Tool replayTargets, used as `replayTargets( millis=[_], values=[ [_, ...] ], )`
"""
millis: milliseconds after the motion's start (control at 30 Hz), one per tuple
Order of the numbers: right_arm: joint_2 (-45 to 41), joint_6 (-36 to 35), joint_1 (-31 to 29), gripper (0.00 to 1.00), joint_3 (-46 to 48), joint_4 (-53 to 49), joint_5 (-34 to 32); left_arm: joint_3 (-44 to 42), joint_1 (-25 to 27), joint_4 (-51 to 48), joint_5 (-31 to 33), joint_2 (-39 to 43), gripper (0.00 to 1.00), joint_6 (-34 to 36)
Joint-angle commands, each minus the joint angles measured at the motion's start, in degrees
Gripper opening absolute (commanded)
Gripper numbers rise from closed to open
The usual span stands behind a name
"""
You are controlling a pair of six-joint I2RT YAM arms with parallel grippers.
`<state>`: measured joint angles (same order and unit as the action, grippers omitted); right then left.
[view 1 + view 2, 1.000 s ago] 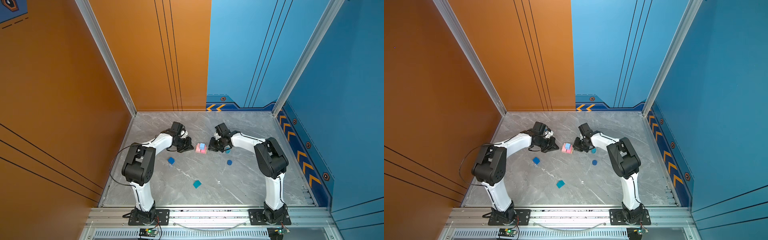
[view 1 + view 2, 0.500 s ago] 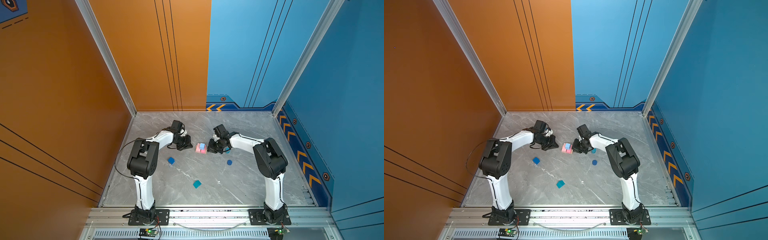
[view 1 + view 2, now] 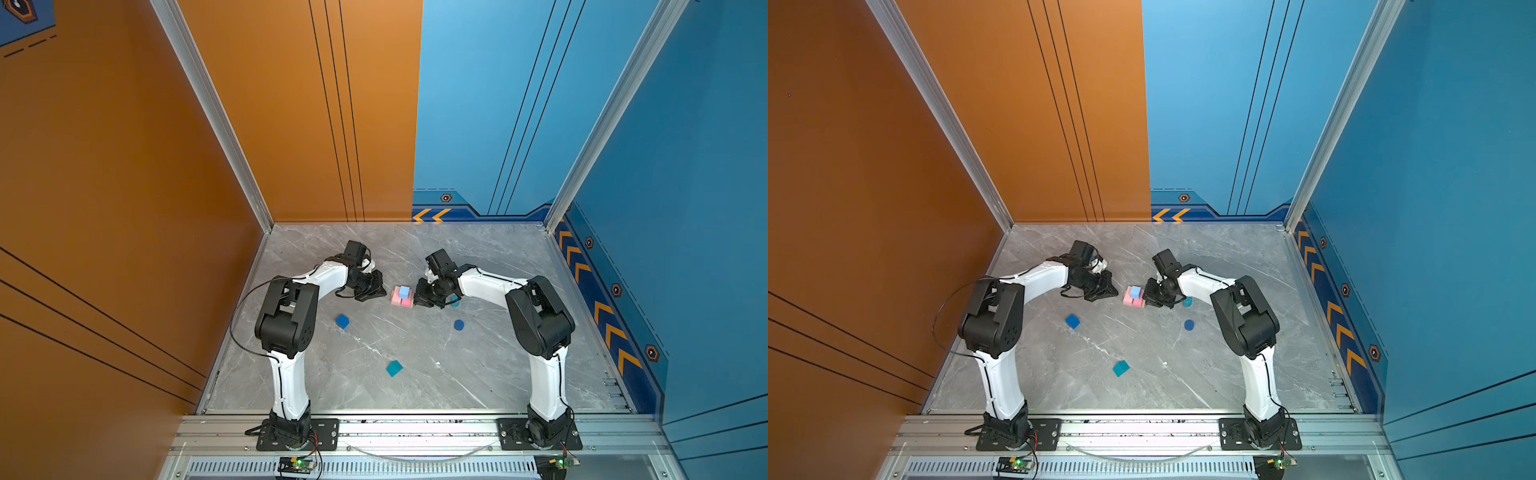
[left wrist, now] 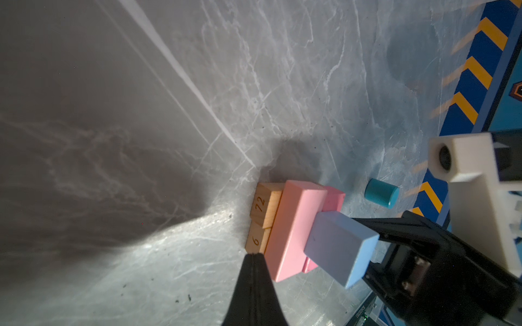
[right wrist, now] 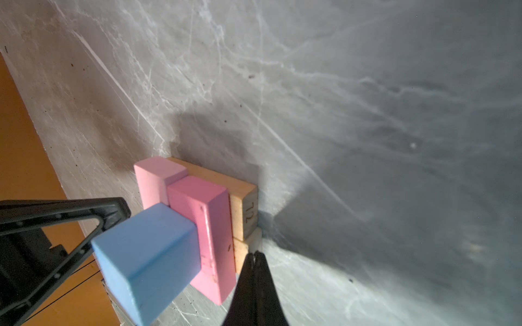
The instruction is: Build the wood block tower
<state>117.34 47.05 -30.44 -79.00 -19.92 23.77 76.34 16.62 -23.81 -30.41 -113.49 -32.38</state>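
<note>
Left arm's elbow (image 3: 286,316) has swung inward since a second ago, while the left gripper (image 3: 381,292) and right gripper (image 3: 417,297), both clenched empty, flank the wood block tower (image 3: 402,296) at mid-table. Around it on the grey marble tabletop (image 3: 478,374) lie a loose dark-blue cube (image 3: 342,321), teal cube (image 3: 393,368) and dark-blue cylinder (image 3: 459,325). An orange wall (image 3: 291,124) and a blue wall (image 3: 478,104) enclose the space.

Bright overhead light; wrist shadows

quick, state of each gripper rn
Left gripper: shut, empty, tip by the tan bars.
Right gripper: shut, empty, tip by the tan bars.
</note>
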Motion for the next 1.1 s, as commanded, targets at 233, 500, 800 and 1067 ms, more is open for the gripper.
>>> replayTargets(
  millis=[233,500,800,1067],
  values=[
    [-1.5,0.6,-0.1,0.00,-0.4,-1.1,-1.2,3.4,1.7,-1.8,0.4,-1.6,0.00,1.5],
    [-2.9,0.3,0.1,0.00,-1.3,-2.0,-2.3,5.3,2.2,-2.3,0.4,-3.4,0.00,1.5],
    [-2.8,0.3,0.3,0.00,-2.5,-2.3,-2.5,5.9,2.3,-2.5,0.3,-4.1,0.00,1.5],
    [-2.3,0.2,0.3,0.00,-3.4,-2.2,-2.5,6.2,2.8,-2.5,0.1,-4.4,0.00,1.4]
  ],
)
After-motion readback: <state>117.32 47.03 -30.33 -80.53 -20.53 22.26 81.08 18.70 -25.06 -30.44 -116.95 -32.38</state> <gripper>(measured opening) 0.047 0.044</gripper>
